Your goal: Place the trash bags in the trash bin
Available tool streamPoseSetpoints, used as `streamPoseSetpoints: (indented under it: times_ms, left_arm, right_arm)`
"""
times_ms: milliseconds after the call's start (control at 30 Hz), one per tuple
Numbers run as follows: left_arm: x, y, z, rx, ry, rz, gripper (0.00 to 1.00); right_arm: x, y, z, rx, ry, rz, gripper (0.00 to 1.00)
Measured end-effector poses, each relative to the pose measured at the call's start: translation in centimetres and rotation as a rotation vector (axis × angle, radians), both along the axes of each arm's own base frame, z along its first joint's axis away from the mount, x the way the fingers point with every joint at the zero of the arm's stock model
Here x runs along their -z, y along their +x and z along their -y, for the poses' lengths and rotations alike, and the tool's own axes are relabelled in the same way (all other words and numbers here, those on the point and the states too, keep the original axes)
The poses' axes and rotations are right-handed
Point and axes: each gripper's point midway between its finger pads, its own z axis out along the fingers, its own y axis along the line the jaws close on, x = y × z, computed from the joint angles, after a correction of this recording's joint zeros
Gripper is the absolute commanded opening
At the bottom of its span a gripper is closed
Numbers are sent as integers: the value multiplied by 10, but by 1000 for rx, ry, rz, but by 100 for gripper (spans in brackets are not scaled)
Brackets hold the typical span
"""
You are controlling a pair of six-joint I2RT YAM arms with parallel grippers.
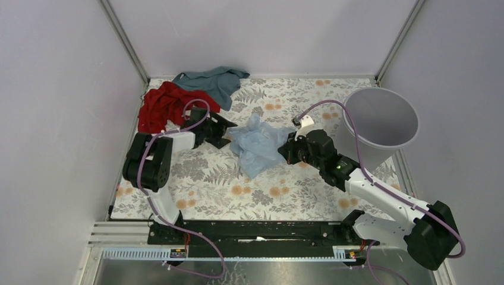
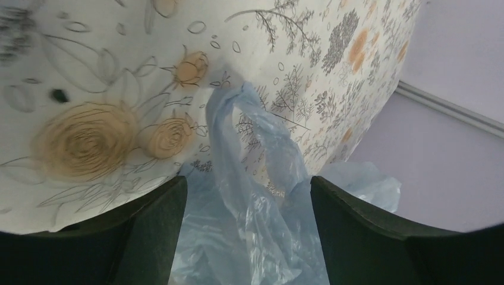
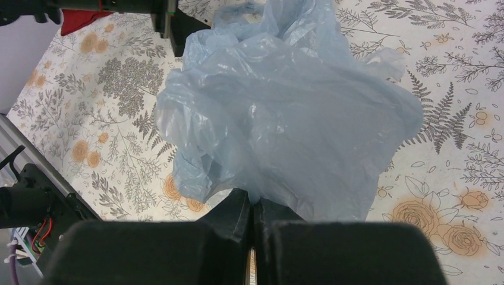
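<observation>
Flower-print cloth covers the table [image 1: 196,178], and the pale blue bag [image 1: 257,145] sits crumpled near the middle of it, between my two arms. From overhead I can't tell whether it is resting on the table or hanging just above it. It is not in the bin, so the main part of the job is not yet done.

What I do have is a grip. In the right wrist view the bag [image 3: 285,119] billows up straight out of the right claw [image 3: 254,208], whose two fingers are pressed together with a fold of plastic pinched at their tip. From overhead that claw [image 1: 287,151] meets the bag's right edge.

The left claw [image 2: 245,184] is spread wide. A twisted strip of the bag [image 2: 255,225] runs up between its fingers, but neither finger appears to press on it, so I read it as holding nothing. Overhead it [image 1: 223,133] sits just beside the bag's left edge.

The bin [image 1: 380,116] stands at the right side of the table, just beyond the right arm, mouth up. I can see nothing inside it.

Left to do, as I judge it: lift the bag, carry it right over the rim, and let go. One pinch on thin plastic may let it trail or snag on the rim.

At the far left corner lie a red cloth [image 1: 163,107] and a grey-blue cloth [image 1: 217,80], well apart from the bag.
</observation>
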Motion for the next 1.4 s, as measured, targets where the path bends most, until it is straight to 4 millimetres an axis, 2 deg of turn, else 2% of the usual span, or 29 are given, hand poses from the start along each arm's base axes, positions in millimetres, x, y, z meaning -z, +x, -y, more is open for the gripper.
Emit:
streamPoseSetpoints:
  times_ms: [100, 167, 267, 367, 400, 467, 533, 633, 733, 800, 900, 1067, 1133, 1267, 1400]
  left_arm:
    - [8, 2, 15, 21, -23, -7, 60]
    - [16, 5, 23, 34, -34, -9, 45]
    - [29, 9, 26, 37, -45, -18, 24]
    - [30, 12, 25, 44, -35, -6, 5]
    - [27, 14, 24, 49, -25, 10, 0]
    - [16, 17, 22, 64, 7, 54, 0]
    - [-5, 16, 17, 81, 50, 108, 0]
    - [-67, 8, 8, 89, 98, 261, 0]
    - [-137, -21, -6, 80, 128, 442, 0]
    - [-169, -44, -14, 73, 142, 529, 0]
    - [-197, -79, -22, 63, 162, 597, 0]
    - [-204, -123, -21, 75, 175, 586, 0]
    - [-204, -134, -19, 81, 170, 571, 0]
    - [-191, -144, -13, 82, 176, 507, 0]
    - [-169, -147, -13, 45, 175, 418, 0]
  right_arm:
    - [0, 0, 1, -3, -5, 7, 0]
    - [1, 0, 1, -5, -11, 7, 0]
    - [3, -2, 2, -5, -19, -2, 0]
    - [5, -3, 4, -2, -27, -8, 0]
    - [5, -3, 5, 0, -30, -11, 0]
    - [4, -7, 8, 2, -41, -22, 0]
    - [0, -8, 10, 3, -44, -25, 0]
    - [-8, -8, 14, 19, -53, -23, 0]
    - [-19, -6, 17, 36, -67, -27, 0]
    - [-25, -4, 17, 44, -74, -31, 0]
    - [-30, 1, 13, 43, -87, -43, 0]
    - [-32, 17, 7, 44, -165, -64, 2]
    - [-35, 31, 8, 71, -216, -62, 13]
    - [-44, 53, 6, 104, -283, -68, 48]
    - [-48, 59, 0, 99, -300, -89, 78]
